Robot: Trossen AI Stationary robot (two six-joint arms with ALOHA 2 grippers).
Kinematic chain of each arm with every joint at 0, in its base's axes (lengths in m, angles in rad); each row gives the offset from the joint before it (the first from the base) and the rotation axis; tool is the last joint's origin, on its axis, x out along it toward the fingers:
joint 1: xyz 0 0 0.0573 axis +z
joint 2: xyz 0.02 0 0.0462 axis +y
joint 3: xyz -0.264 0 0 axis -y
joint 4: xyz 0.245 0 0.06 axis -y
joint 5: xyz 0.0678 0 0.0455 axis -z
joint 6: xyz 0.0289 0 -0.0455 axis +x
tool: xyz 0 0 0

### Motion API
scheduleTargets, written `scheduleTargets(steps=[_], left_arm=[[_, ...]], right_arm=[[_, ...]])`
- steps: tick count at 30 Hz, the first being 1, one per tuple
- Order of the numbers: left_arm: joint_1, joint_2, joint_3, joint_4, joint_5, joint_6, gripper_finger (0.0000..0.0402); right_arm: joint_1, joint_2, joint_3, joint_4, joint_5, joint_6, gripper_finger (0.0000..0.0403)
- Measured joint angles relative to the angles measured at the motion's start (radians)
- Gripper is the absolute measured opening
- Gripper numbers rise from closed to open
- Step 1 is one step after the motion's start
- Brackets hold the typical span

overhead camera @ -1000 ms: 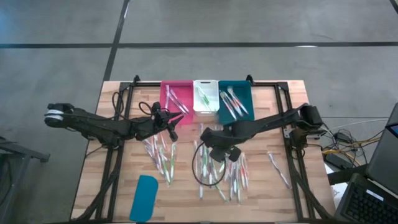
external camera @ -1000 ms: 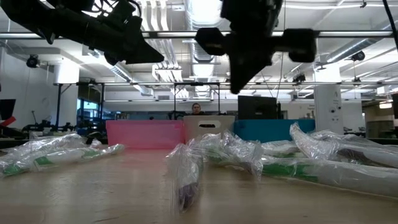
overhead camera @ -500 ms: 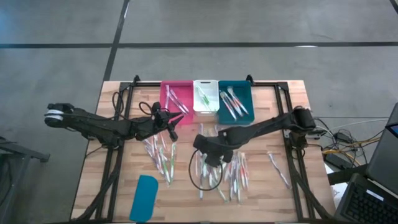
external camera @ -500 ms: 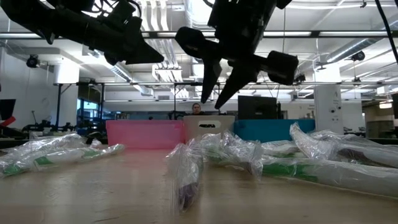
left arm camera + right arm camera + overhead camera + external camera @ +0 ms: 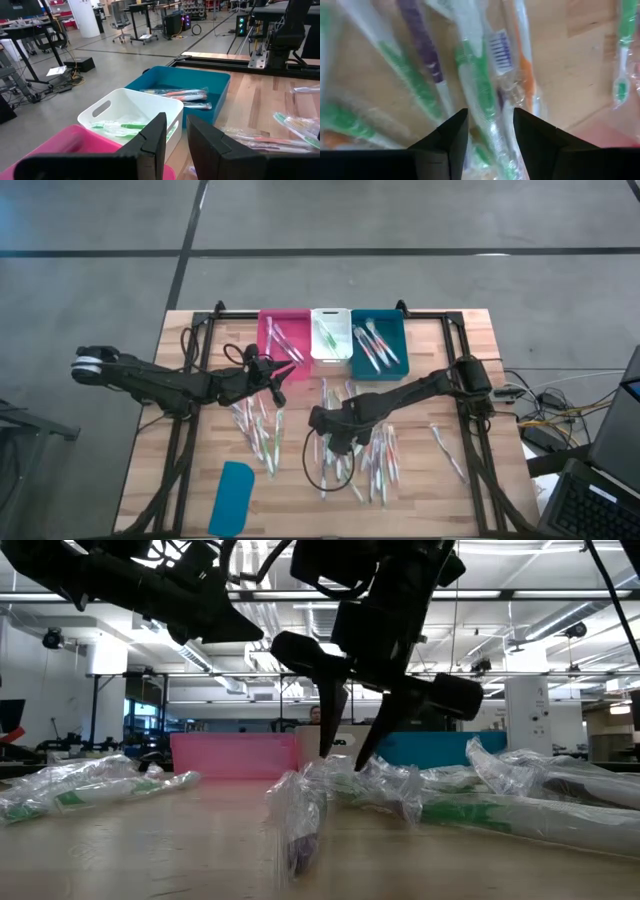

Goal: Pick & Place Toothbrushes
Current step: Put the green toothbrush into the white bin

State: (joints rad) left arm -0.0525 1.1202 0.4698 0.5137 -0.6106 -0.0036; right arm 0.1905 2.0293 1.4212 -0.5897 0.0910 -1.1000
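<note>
- While poised over the loose toothbrushes (image 5: 355, 455) mid-surface (image 5: 440, 480), right tool (image 5: 347, 745) partly open and empty, straddling a green-handled wrapped brush (image 5: 480, 95).
- Pick step in hand; next: lower, close on one brush only.
- Left tool (image 5: 174, 135) narrowly parted, empty, near the pink bin (image 5: 283, 338).

1. A wooden table (image 5: 445, 485); three bins stand in a row at its far edge: a pink bin (image 5: 283, 327), a white bin (image 5: 330, 320), a teal bin (image 5: 385, 326)
2. A flat teal lid (image 5: 231, 498) lies near the table's front-left corner
</note>
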Motion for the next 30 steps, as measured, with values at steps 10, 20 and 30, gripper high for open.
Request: scheduleTargets(steps=[10,20,30], left_arm=[[-0.001,0.000,0.000,-0.007,0.000,0.000,0.0081],[-0.001,0.000,0.000,-0.007,0.000,0.000,0.0081],[0.000,0.000,0.000,-0.009,0.000,0.000,0.0080]], right_arm=[[-0.001,0.002,-0.009,0.005,-0.018,0.017,0.0090],[-0.001,0.058,-0.021,0.061,-0.025,0.023,0.0045],[0.000,-0.008,-0.029,0.032,-0.032,0.046,0.0020]])
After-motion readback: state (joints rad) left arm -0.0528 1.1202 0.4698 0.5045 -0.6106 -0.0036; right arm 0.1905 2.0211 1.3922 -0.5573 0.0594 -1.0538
